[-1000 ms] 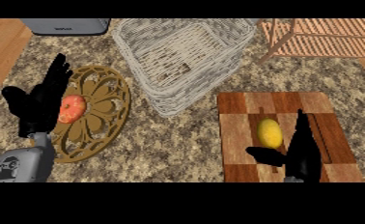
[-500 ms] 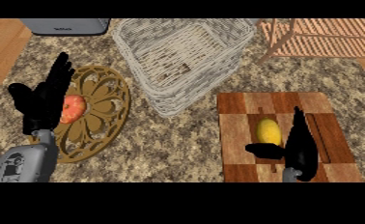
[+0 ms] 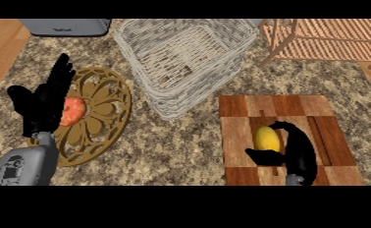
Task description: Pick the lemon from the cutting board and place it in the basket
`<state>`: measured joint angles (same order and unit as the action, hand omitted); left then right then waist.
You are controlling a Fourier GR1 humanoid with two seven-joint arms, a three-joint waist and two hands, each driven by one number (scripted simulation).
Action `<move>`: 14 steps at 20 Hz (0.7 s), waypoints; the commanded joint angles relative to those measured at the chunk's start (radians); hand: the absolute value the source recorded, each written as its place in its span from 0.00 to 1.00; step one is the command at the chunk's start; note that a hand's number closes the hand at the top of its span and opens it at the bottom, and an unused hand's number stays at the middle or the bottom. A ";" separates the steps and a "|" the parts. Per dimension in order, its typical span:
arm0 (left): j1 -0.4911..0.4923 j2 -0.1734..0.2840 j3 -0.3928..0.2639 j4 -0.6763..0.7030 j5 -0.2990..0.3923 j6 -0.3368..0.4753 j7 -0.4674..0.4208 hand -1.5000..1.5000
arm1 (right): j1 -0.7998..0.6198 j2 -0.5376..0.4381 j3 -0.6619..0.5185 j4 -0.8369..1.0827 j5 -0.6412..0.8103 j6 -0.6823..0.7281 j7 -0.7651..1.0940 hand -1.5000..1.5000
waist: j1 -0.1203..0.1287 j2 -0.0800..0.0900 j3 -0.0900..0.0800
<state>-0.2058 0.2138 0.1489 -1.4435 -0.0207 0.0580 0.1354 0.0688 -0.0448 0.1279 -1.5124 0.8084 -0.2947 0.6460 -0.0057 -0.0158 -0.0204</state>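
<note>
A yellow lemon [image 3: 266,138] lies on the wooden cutting board [image 3: 243,109] at the lower right. My right hand [image 3: 301,156] comes in from the lower edge and wraps the lemon: its fingers arch over the lemon's right side and far end, and the thumb sits at its near left. The lemon still rests on the board. The white wicker basket [image 3: 181,50] stands behind the board, at the middle of the counter. My left hand [image 3: 43,109] rests open at the left, fingers up.
A round ornate wooden plate [image 3: 105,109] lies at the left with a red fruit [image 3: 74,111] on it, partly behind my left hand. A grey appliance [image 3: 65,26] stands at the back left and a wooden slatted piece [image 3: 319,40] at the back right.
My right hand has moved left onto the lemon and its fingers have curled round it. The left hand has stayed nearly still.
</note>
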 commanded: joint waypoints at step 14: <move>-0.071 -0.036 -0.074 -0.026 -0.010 -0.032 0.012 0.50 | -0.286 0.043 0.363 0.139 -0.034 -0.163 0.162 1.00 | 0.195 0.057 0.024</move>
<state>-0.2474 0.1874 0.1006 -1.4659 -0.0310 0.0429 0.1541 -0.1026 -0.0250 0.3793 -1.4246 0.7806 -0.4386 0.7596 0.0971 0.0112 -0.0125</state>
